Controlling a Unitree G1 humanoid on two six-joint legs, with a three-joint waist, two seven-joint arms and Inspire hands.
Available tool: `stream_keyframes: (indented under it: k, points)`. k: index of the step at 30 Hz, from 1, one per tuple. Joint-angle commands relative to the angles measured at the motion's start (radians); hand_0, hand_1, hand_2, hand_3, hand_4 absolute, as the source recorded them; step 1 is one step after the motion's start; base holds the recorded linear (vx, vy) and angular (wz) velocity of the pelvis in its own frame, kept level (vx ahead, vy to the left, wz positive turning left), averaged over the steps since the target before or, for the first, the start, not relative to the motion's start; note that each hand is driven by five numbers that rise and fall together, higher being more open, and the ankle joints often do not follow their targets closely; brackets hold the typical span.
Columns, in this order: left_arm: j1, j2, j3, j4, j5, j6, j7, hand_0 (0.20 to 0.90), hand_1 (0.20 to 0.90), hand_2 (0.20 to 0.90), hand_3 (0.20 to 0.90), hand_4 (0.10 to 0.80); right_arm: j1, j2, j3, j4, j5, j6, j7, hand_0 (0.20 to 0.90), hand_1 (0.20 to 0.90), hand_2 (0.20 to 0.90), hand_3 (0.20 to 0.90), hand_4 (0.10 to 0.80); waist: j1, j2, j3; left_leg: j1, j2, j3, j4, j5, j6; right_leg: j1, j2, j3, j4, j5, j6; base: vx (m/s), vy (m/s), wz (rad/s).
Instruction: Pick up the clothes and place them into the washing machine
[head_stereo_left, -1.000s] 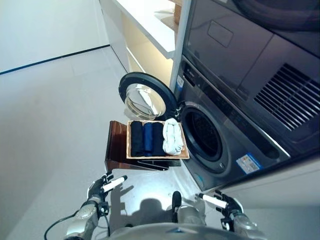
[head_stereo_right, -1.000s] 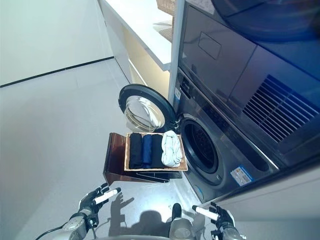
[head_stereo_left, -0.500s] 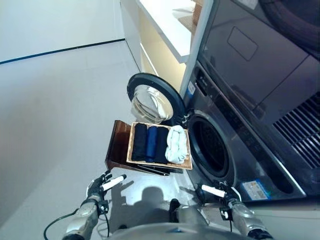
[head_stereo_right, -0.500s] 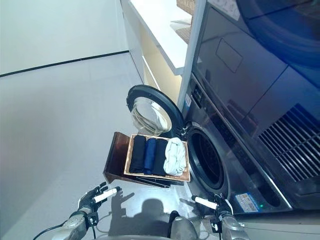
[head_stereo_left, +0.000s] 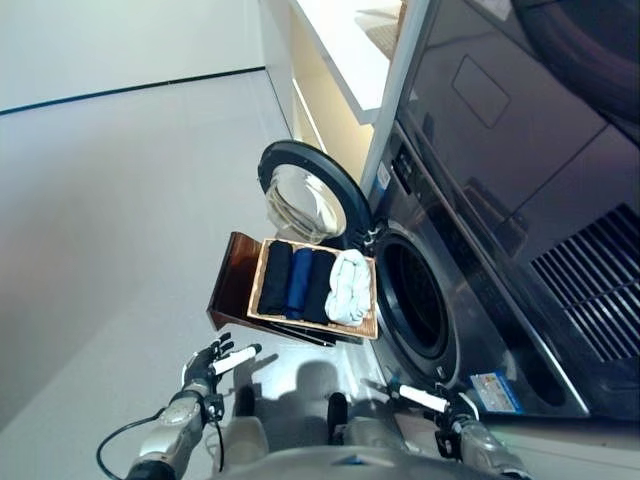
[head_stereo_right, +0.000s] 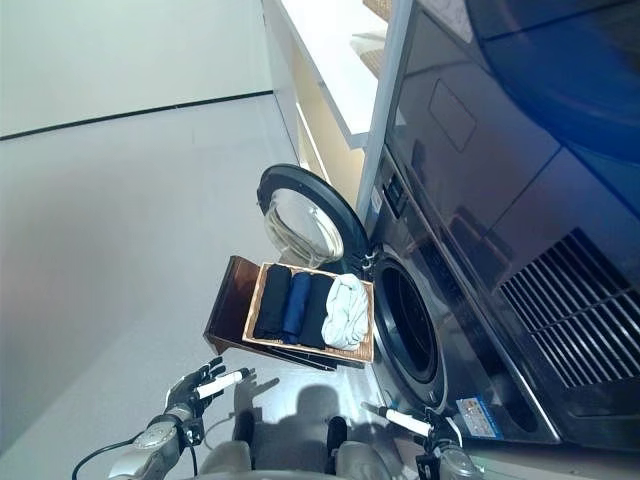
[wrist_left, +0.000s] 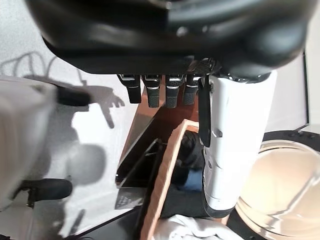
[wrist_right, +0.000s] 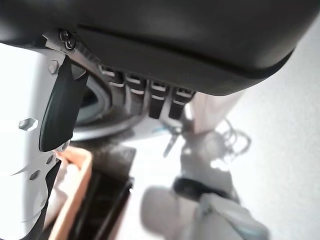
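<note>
My left hand (head_stereo_left: 212, 362) and right hand (head_stereo_left: 440, 405) hang relaxed and empty; the clothes (head_stereo_left: 312, 284) lie ahead in the tray (head_stereo_left: 366, 327), slightly nearer my left.

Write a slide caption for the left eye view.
Wooden tray of rolled dark and white clothes beside the open grey washing machine; both hands empty.

Both eye views look steeply down from the head onto the shallow tan wooden tray (head_stereo_left: 372, 325) before the dark grey front-loading washing machine (head_stereo_left: 470, 270). Each wrist view looks along its own hand from very close, sharing that tray's rim (wrist_left: 165, 185).
</note>
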Motion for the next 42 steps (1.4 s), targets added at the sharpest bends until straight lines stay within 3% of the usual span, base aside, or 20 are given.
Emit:
stream_keyframes:
  k: [1, 3, 5, 7, 13, 18, 26, 29, 33, 35, 38, 39, 40, 42]
  points:
    - [-0.003, 0.047, 0.043, -0.091, -0.009, -0.068, 0.011, 0.900, 0.900, 0.900, 0.900, 0.800, 0.010, -0.068, -0.011, -0.055, 0.007, -0.051, -0.018, 0.900, 0.900, 0.900, 0.900, 0.800, 0.036, 0.005, -0.045, -0.077, -0.016, 0.012, -0.076, 0.231, 0.003, 0.091, -0.014, 0.084, 0.040, -0.045, 0.093, 0.279, 0.167, -0.68]
    - [0.007, 0.051, 0.047, -0.098, -0.011, -0.069, 0.010, 0.900, 0.900, 0.900, 0.900, 0.800, 0.008, -0.062, -0.003, -0.063, -0.004, -0.046, -0.013, 0.900, 0.900, 0.900, 0.900, 0.800, 0.049, 0.006, -0.049, -0.061, -0.022, 0.004, -0.061, 0.220, 0.015, 0.123, -0.026, 0.119, 0.046, -0.072, 0.105, 0.238, 0.194, -1.07]
    - [0.005, 0.053, 0.040, -0.099, -0.006, -0.068, 0.008, 0.900, 0.900, 0.900, 0.900, 0.800, 0.004, -0.051, -0.001, -0.057, -0.013, -0.044, -0.008, 0.900, 0.900, 0.900, 0.900, 0.800, 0.051, 0.001, -0.062, -0.063, -0.042, 0.014, -0.026, 0.199, 0.033, 0.143, -0.066, 0.127, 0.059, -0.078, 0.127, 0.216, 0.230, -0.59]
    - [-0.011, 0.073, 0.038, -0.104, 0.006, -0.072, 0.010, 0.900, 0.900, 0.900, 0.900, 0.800, -0.022, -0.032, 0.014, -0.042, -0.021, -0.039, -0.003, 0.900, 0.900, 0.900, 0.900, 0.800, 0.055, -0.015, -0.081, -0.056, -0.071, 0.047, 0.008, 0.153, 0.068, 0.118, -0.116, 0.145, 0.090, -0.043, 0.163, 0.186, 0.203, -0.31]
    - [-0.028, 0.098, 0.063, -0.077, 0.007, -0.078, 0.039, 0.900, 0.900, 0.900, 0.900, 0.800, -0.055, -0.007, 0.042, -0.079, -0.027, -0.039, -0.005, 0.900, 0.900, 0.900, 0.900, 0.800, 0.070, -0.028, -0.104, -0.022, -0.094, 0.114, 0.020, 0.108, 0.086, 0.088, -0.182, 0.111, 0.105, 0.060, 0.206, 0.136, 0.094, -0.38]
    - [-0.030, 0.088, 0.056, -0.058, 0.008, -0.072, 0.036, 0.900, 0.900, 0.900, 0.900, 0.800, -0.048, 0.011, 0.058, -0.086, -0.048, -0.031, -0.003, 0.900, 0.900, 0.900, 0.900, 0.800, 0.063, -0.038, -0.118, 0.000, -0.126, 0.122, 0.029, 0.072, 0.102, 0.114, -0.221, 0.081, 0.091, 0.143, 0.222, 0.127, 0.064, 0.04]
    - [0.002, 0.092, 0.075, -0.075, -0.009, -0.063, 0.039, 0.900, 0.900, 0.900, 0.900, 0.800, -0.041, 0.011, 0.059, -0.105, -0.071, -0.020, -0.005, 0.900, 0.900, 0.900, 0.900, 0.800, 0.067, -0.052, -0.127, 0.027, -0.165, 0.110, 0.037, 0.033, 0.124, 0.107, -0.250, 0.075, 0.143, 0.270, 0.240, 0.102, 0.044, 0.05]
    - [0.009, 0.109, 0.081, -0.100, -0.010, -0.067, 0.036, 0.900, 0.900, 0.900, 0.900, 0.800, -0.029, 0.000, 0.041, -0.120, -0.063, -0.023, -0.007, 0.900, 0.900, 0.900, 0.900, 0.800, 0.066, -0.059, -0.127, 0.017, -0.176, 0.112, 0.059, 0.046, 0.112, 0.116, -0.250, 0.073, 0.141, 0.395, 0.259, 0.074, -0.043, 0.13]
    - [0.008, 0.105, 0.074, -0.101, -0.002, -0.064, 0.029, 0.900, 0.900, 0.900, 0.900, 0.800, -0.015, -0.003, 0.022, -0.135, -0.052, -0.025, -0.013, 0.900, 0.900, 0.900, 0.900, 0.800, 0.063, -0.057, -0.137, 0.004, -0.190, 0.146, 0.054, 0.044, 0.125, 0.119, -0.269, 0.041, 0.186, 0.456, 0.259, 0.038, 0.075, 0.64]
    - [0.016, 0.103, 0.078, -0.118, -0.004, -0.055, 0.030, 0.900, 0.900, 0.900, 0.900, 0.800, -0.016, -0.003, 0.026, -0.154, -0.059, -0.021, -0.015, 0.900, 0.900, 0.900, 0.900, 0.800, 0.052, -0.025, -0.120, 0.048, -0.200, 0.132, 0.039, 0.010, 0.167, 0.031, -0.269, 0.050, 0.374, 0.434, 0.217, 0.105, 0.279, 0.29]
    - [0.016, 0.100, 0.081, -0.120, 0.004, -0.051, 0.030, 0.900, 0.900, 0.900, 0.900, 0.800, -0.020, -0.003, 0.029, -0.148, -0.058, -0.022, -0.018, 0.900, 0.900, 0.900, 0.900, 0.800, 0.046, -0.003, -0.090, 0.077, -0.197, 0.142, 0.044, -0.003, 0.182, -0.016, -0.271, 0.030, 0.461, 0.407, 0.202, 0.058, 0.182, -0.02]
    - [0.019, 0.102, 0.082, -0.129, 0.002, -0.051, 0.026, 0.900, 0.900, 0.900, 0.900, 0.800, -0.017, -0.005, 0.029, -0.156, -0.059, -0.022, -0.015, 0.900, 0.900, 0.900, 0.900, 0.800, 0.041, 0.006, -0.083, 0.092, -0.192, 0.144, 0.039, -0.007, 0.184, -0.039, -0.273, 0.017, 0.465, 0.376, 0.195, 0.143, 0.080, -0.05]
    - [0.020, 0.108, 0.082, -0.135, 0.001, -0.050, 0.018, 0.900, 0.900, 0.900, 0.900, 0.800, -0.008, -0.008, 0.022, -0.172, -0.059, -0.020, -0.015, 0.900, 0.900, 0.900, 0.900, 0.800, 0.027, 0.012, -0.075, 0.120, -0.180, 0.145, 0.024, -0.013, 0.176, -0.083, -0.288, -0.018, 0.417, 0.294, 0.187, 0.127, 0.016, -0.03]
    - [0.016, 0.110, 0.080, -0.133, 0.000, -0.051, 0.017, 0.900, 0.900, 0.900, 0.900, 0.800, -0.008, -0.006, 0.018, -0.167, -0.052, -0.021, -0.017, 0.900, 0.900, 0.900, 0.900, 0.800, 0.018, 0.016, -0.062, 0.128, -0.171, 0.137, 0.023, -0.018, 0.166, -0.099, -0.294, -0.031, 0.389, 0.246, 0.182, 0.114, -0.072, 0.04]
